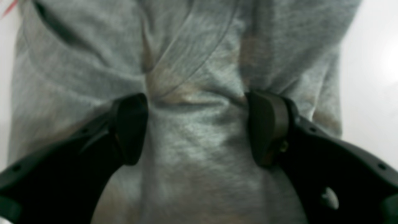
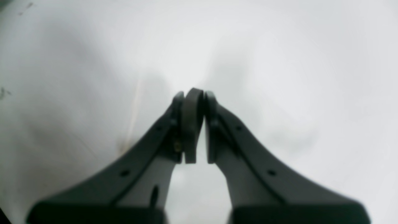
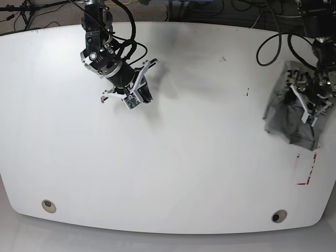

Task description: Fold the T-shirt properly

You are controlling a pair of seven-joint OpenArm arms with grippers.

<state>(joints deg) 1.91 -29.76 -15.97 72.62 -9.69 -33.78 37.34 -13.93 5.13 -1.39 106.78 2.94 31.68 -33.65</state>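
Note:
The heather-grey T-shirt (image 3: 283,123) lies bunched in a heap near the table's right edge in the base view. My left gripper (image 3: 311,105) is down on top of the heap. In the left wrist view its black fingers (image 1: 130,127) stand wide apart, and the creased cloth of the T-shirt (image 1: 192,56) fills the gap between and beyond them. My right gripper (image 3: 145,94) hangs over bare white table at the back left, far from the shirt. Its pads (image 2: 191,124) are pressed together with nothing between them.
A red tape corner mark (image 3: 307,173) lies on the white table (image 3: 199,157) just in front of the shirt. Two round holes (image 3: 48,206) (image 3: 279,216) sit near the front edge. Cables run along the back edge.

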